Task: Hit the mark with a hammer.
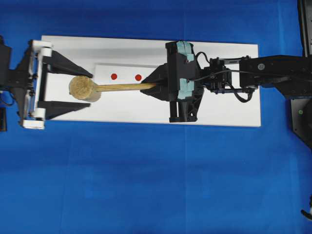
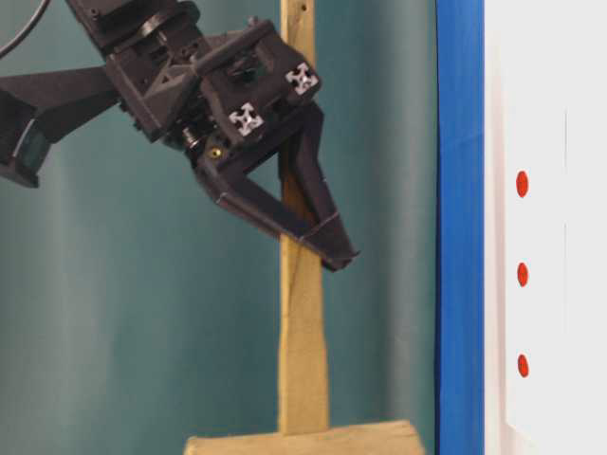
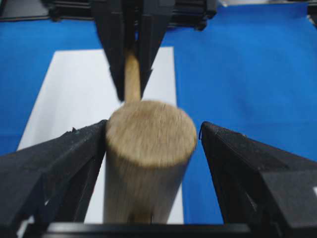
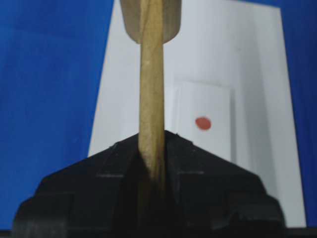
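Observation:
The hammer (image 1: 84, 88) is a light wooden mallet; its head lies between the fingers of my open left gripper (image 1: 91, 88), over the white board's left end. My right gripper (image 1: 148, 87) is shut on its handle (image 1: 122, 87). The mark (image 1: 138, 77) is the middle red dot on the narrow white strip (image 1: 105, 70), just beside the handle and near my right fingertips. The table-level view shows all three dots, the mark (image 2: 523, 274) in the middle. In the left wrist view the blurred head (image 3: 148, 144) sits close against one finger (image 3: 59, 163). The right wrist view shows the handle (image 4: 151, 89) gripped.
The white board (image 1: 224, 107) lies on a blue cloth (image 1: 146, 185). An outer red dot (image 1: 113, 76) sits left of the mark; the third is hidden under my right gripper. One red dot (image 4: 202, 123) shows in the right wrist view; I cannot tell which.

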Tool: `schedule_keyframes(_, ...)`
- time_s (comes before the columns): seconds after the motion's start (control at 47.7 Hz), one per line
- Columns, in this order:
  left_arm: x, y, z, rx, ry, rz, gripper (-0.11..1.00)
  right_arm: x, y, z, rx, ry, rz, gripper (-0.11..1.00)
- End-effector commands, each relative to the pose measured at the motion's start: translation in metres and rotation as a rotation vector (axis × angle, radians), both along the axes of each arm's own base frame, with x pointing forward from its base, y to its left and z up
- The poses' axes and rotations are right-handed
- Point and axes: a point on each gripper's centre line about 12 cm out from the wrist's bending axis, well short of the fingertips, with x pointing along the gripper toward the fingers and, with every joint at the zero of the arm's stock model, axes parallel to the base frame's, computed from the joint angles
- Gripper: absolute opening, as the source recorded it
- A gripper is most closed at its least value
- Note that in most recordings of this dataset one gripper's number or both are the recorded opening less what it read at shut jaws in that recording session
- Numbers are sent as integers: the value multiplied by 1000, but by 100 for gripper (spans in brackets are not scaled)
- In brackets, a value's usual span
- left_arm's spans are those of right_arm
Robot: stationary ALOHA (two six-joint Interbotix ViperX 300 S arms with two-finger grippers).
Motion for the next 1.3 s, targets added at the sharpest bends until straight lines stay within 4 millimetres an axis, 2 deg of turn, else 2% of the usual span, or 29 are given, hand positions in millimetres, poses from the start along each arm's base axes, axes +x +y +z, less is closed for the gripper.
schedule_keyframes(0.0,-10,1,11,3,-40,4,68,-5,-1,16,10,-40,-9,2)
schedule_keyframes(0.252,-52,5,7,8,-12,23,68,-21,0,13,33,-34,-22,2)
schedule_keyframes(0.441,-69,5,9,8,-14,23,68,-25,0,12,47,-32,-29,2)
schedule_keyframes(0.713,-70,5,6,8,-3,23,68,-24,-6,13,47,-38,-44,2)
schedule_keyframes(1.049,-70,5,2,6,6,24,68,-24,-54,15,32,-84,-161,2)
schedule_keyframes(1.28,-70,5,2,6,6,24,67,-25,-56,15,29,-92,-165,2)
